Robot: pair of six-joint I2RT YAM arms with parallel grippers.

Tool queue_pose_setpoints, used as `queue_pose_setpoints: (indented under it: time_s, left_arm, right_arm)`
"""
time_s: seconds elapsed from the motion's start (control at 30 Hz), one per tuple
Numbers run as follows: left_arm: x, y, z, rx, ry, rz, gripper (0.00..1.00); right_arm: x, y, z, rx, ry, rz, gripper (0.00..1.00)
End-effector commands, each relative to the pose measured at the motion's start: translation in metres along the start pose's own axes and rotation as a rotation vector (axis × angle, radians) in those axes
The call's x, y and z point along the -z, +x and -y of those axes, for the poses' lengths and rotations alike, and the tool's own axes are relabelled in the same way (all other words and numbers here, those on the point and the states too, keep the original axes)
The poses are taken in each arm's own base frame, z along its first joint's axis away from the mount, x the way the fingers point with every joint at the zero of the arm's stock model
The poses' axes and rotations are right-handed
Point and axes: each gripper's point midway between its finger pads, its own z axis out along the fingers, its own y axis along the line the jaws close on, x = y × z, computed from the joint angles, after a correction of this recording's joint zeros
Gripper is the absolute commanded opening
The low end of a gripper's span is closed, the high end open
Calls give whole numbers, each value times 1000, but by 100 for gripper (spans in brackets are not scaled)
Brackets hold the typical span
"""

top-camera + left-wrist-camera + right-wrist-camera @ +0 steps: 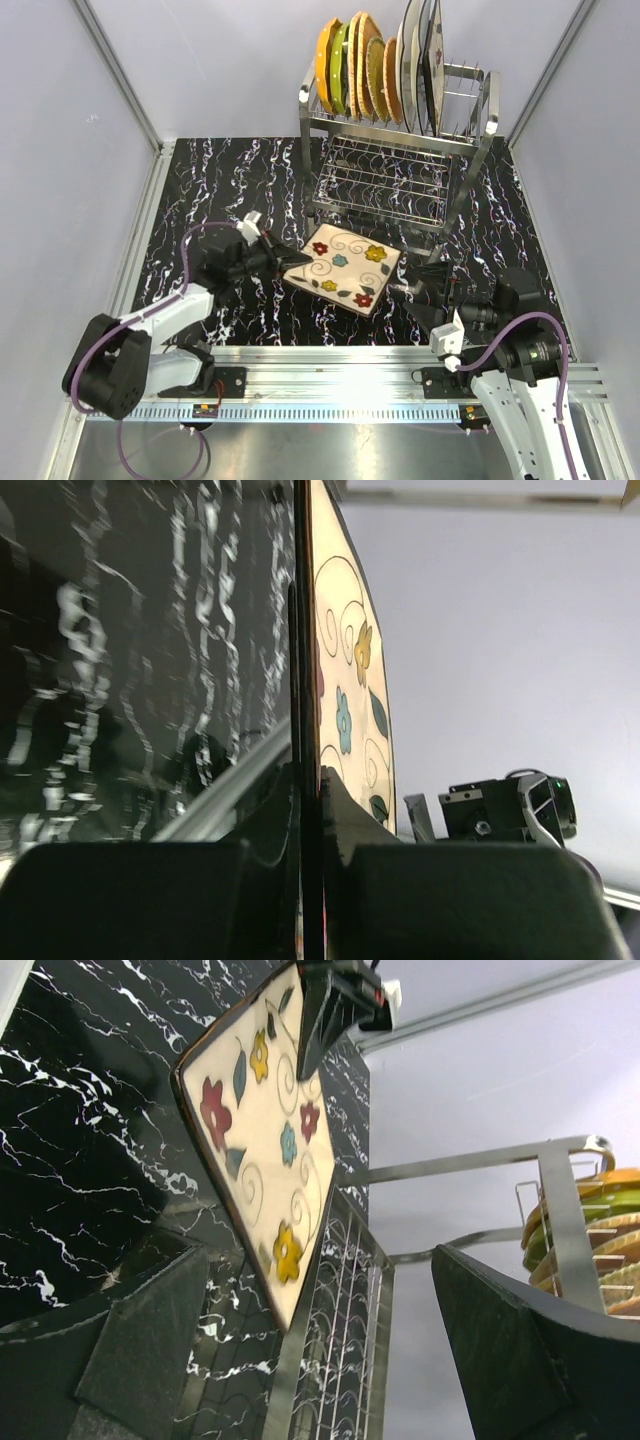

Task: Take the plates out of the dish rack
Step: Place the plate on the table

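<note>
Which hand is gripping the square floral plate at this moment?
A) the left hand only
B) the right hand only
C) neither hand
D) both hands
A: the left hand is shut on the edge of the floral plate, while the right hand stands open beside it.

Left claw [290, 262] pinched, right claw [418, 283] agape

Shiny metal-wire dish rack [385, 180]
</note>
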Motion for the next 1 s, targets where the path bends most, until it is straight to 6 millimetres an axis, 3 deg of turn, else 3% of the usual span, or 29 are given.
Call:
queue_pose_setpoints:
  time_s: [0.0,0.17,0.33,0.63,0.8,0.97]
  left_arm:
    - [29,-10,63,-185,232,30,0]
    - [46,-34,41,-234,179,116,0]
    - [65,-61,24,-299,128,227,0]
    - [124,-128,-16,-355,15,544,0]
    - [153,-156,-33,-345,-16,687,0]
    - [187,-196,-35,-363,4,962,0]
  right_arm:
    - [3,8,4,-47,24,-51,100]
    - [5,27,0,-165,47,-132,100]
    - [6,48,8,-333,115,-211,100]
    - [10,76,19,-584,212,-324,100]
    - [8,80,20,-681,237,-332,100]
    - [4,75,13,-680,207,-296,100]
